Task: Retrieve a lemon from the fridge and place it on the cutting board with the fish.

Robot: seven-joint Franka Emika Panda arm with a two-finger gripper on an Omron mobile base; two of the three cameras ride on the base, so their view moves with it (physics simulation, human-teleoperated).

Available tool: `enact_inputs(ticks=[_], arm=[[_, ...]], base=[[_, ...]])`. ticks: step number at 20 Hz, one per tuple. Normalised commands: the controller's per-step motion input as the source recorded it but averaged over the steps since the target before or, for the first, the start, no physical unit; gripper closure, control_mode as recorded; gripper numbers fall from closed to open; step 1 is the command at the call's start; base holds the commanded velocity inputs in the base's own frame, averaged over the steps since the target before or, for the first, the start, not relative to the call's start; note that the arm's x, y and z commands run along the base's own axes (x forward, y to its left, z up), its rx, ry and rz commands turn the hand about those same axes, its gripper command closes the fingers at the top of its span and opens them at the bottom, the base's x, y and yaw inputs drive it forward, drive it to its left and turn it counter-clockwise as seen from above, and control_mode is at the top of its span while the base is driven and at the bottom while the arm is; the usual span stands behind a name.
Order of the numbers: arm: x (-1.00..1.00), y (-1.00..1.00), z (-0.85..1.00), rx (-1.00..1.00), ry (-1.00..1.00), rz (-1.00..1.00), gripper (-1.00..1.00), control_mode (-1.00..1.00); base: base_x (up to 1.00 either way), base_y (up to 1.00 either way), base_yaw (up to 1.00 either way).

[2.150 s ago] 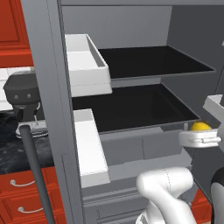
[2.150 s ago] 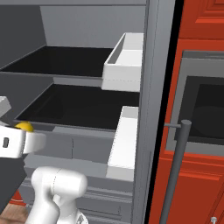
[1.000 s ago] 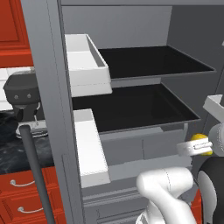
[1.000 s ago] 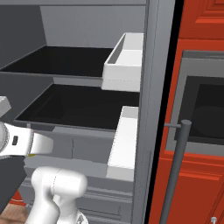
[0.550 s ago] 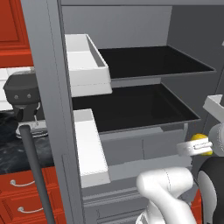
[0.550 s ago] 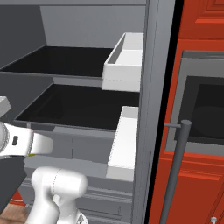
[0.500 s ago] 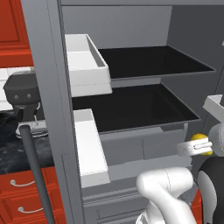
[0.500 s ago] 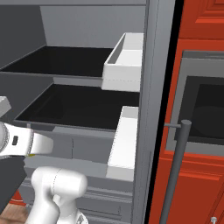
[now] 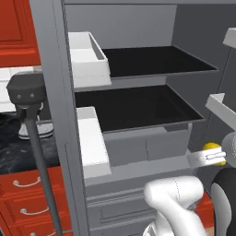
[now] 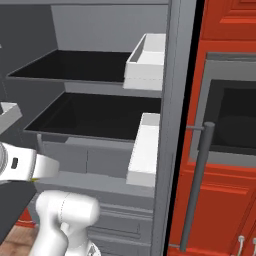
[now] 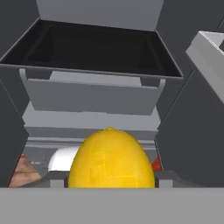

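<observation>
A bright yellow lemon (image 11: 111, 159) sits between the two fingertips of my gripper (image 11: 111, 179), which is shut on it. In the left base view the lemon (image 9: 213, 150) and gripper (image 9: 207, 157) hang low at the right, in front of the open fridge (image 9: 46, 69) and below its black shelves. The right base view has the hand (image 10: 27, 167) at the far left, beside the fridge (image 10: 175, 100). Ahead of the lemon lies a bare black shelf (image 11: 94, 46). The cutting board and the fish are out of view.
White door bins (image 9: 87, 60) (image 9: 92, 138) hang on the left door, another bin (image 9: 221, 103) on the right door just above the hand. Grey drawers (image 9: 138, 147) lie under the shelves. A long bar handle (image 10: 197, 185) and red cabinets (image 10: 225, 200) stand to the right.
Over the two seconds the gripper has come down and drawn back out of the fridge with the lemon in it. In the last second I have backed away from the fridge.
</observation>
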Motion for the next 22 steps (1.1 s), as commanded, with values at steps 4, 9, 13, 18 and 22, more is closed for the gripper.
enact_inputs(ticks=[4,9,13,18,22], arm=[[0.00,0.00,0.00,0.00,0.00,0.00,1.00,1.00],[0.00,0.00,0.00,0.00,0.00,0.00,1.00,1.00],[0.00,0.00,0.00,0.00,0.00,0.00,1.00,1.00],[0.00,0.00,0.00,0.00,0.00,0.00,1.00,1.00],[0.00,0.00,0.00,0.00,0.00,0.00,1.00,1.00]], base=[[-0.61,0.17,0.00],[-0.65,0.26,0.00],[-0.66,0.27,0.00],[-0.64,0.33,0.00],[-0.52,0.30,0.01]])
